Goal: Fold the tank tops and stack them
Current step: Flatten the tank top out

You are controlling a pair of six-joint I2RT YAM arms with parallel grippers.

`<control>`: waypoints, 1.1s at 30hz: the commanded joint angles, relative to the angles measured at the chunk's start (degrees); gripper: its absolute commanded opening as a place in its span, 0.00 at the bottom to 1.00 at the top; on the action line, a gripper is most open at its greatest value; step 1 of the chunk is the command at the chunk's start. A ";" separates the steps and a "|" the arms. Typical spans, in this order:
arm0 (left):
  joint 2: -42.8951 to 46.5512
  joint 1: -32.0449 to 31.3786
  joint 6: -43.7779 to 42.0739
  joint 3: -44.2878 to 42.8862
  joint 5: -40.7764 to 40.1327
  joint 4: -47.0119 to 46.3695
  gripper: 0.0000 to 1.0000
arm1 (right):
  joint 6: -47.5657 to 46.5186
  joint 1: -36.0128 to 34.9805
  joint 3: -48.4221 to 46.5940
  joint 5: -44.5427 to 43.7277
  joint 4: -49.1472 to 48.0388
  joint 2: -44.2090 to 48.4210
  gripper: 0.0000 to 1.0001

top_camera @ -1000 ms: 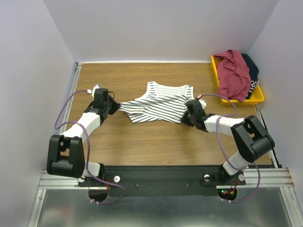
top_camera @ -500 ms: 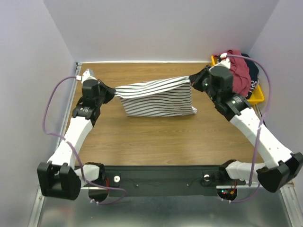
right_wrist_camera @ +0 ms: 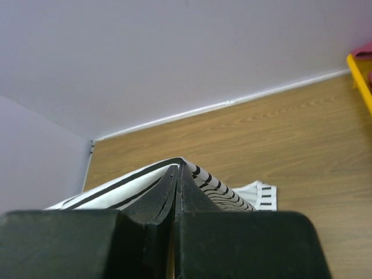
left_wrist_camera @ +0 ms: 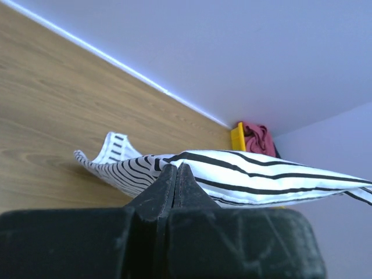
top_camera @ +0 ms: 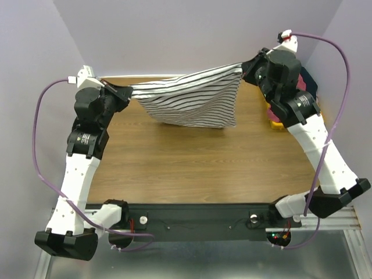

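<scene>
The tank top [top_camera: 192,99] is white with thin black stripes, the table [top_camera: 192,165] below it is brown wood-grain, and the bin [left_wrist_camera: 237,137] to its right is yellow with a maroon-red top [left_wrist_camera: 256,138] inside.

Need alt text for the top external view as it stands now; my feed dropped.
Both arms hold a white tank top with thin black stripes stretched above the wooden table, the left gripper shut on one end, the right gripper on the other. A yellow plastic bin is mostly hidden behind the right arm.
</scene>
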State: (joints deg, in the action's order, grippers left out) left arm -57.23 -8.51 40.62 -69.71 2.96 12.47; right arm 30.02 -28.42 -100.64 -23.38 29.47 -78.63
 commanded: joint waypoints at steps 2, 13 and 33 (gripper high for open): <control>-0.59 0.34 3.41 -4.11 0.99 -2.88 0.00 | -4.09 1.00 -8.07 -2.90 -0.29 -1.96 0.00; -39.94 1.39 1.39 -44.94 11.24 -8.86 0.00 | -0.59 19.27 -46.34 21.95 -0.56 -36.13 0.00; -41.86 9.30 7.72 -50.84 28.50 -26.53 0.00 | 1.79 24.03 -27.02 29.44 -19.10 -23.87 0.00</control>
State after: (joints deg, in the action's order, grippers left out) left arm -108.81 -0.19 48.80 -132.90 29.43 -8.12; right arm 31.31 -5.06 -137.95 5.02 14.61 -108.47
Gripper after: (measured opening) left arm 0.025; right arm 0.012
